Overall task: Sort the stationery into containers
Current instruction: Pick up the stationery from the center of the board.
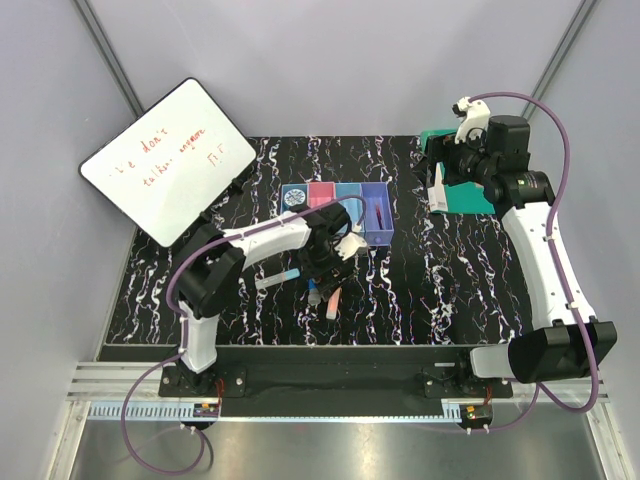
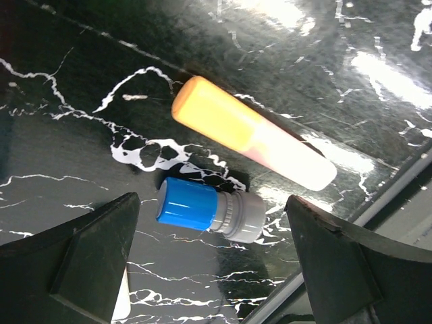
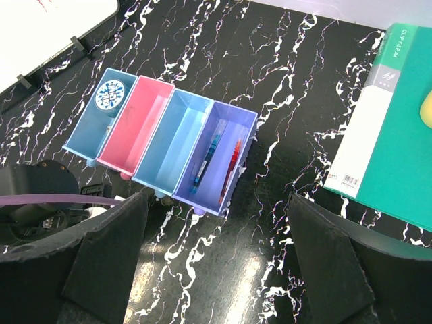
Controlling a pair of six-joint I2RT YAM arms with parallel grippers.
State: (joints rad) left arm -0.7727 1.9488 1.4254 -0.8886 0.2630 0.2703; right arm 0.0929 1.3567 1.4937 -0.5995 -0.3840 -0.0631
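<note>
The containers [image 3: 179, 138] are a row of four joined bins. The leftmost light blue bin holds a round blue-and-white item [image 3: 108, 94]. A blue pen [image 3: 206, 162] and a red pen [image 3: 231, 162] lie in the purple bin [image 1: 378, 215]. On the table an orange-yellow bar [image 2: 250, 138] lies beside a short grey piece with a blue cap [image 2: 209, 209]. My left gripper [image 2: 212, 266] hangs open just above that capped piece, one finger on each side, touching nothing. A marker with a cyan tip [image 1: 280, 275] lies left of it. My right gripper [image 3: 216, 270] is open and empty, high over the table.
A green book [image 3: 385, 128] lies at the back right under the right arm, with something yellow [image 3: 426, 108] on it. A whiteboard [image 1: 165, 170] leans at the back left. A white piece [image 2: 123, 304] shows beside my left finger. The table's front edge runs close in front of the capped piece.
</note>
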